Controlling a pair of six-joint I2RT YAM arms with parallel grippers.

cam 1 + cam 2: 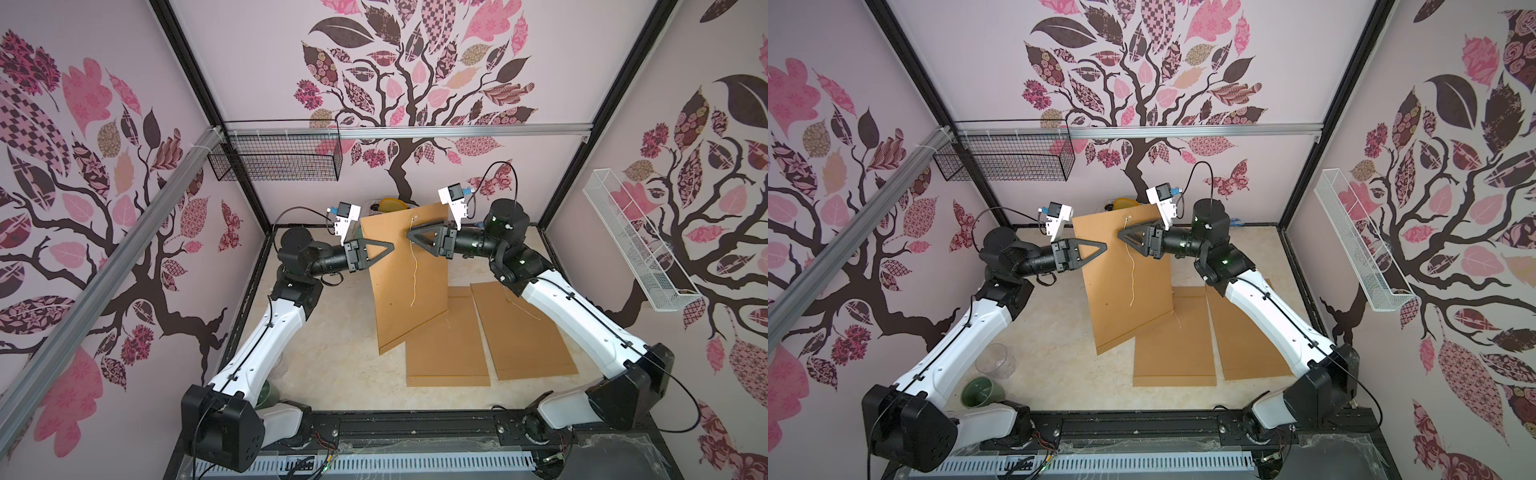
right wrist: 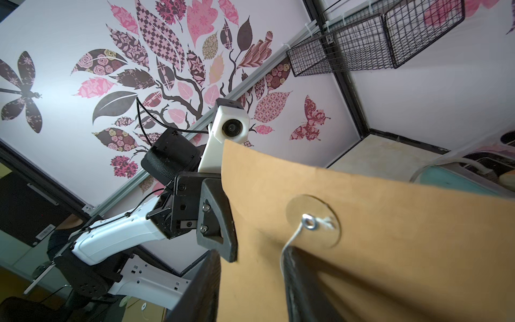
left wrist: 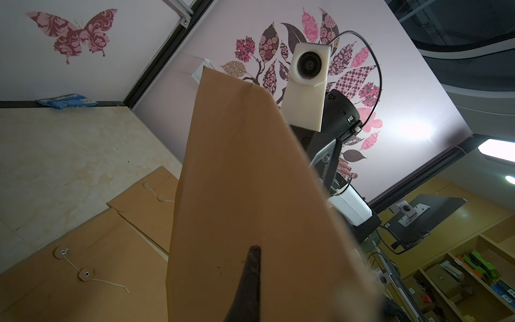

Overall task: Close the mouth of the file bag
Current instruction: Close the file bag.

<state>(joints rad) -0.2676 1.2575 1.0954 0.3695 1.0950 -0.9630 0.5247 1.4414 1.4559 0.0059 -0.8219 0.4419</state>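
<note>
Both top views look down from high up, over the near end of the tabletop [image 1: 332,332], and face the back wall [image 1: 249,62]. They are far away, so both arms, three walls and the brown bag [image 1: 390,291] in the middle of the frame all fit in. They show almost the same scene.

The left arm's camera [image 1: 347,216] is very close to the bag and looks up along it at the right arm's camera [image 1: 453,193]. The right arm's camera is just as close, looks up too, and sees the left one. Both wrist views share the bag.
</note>
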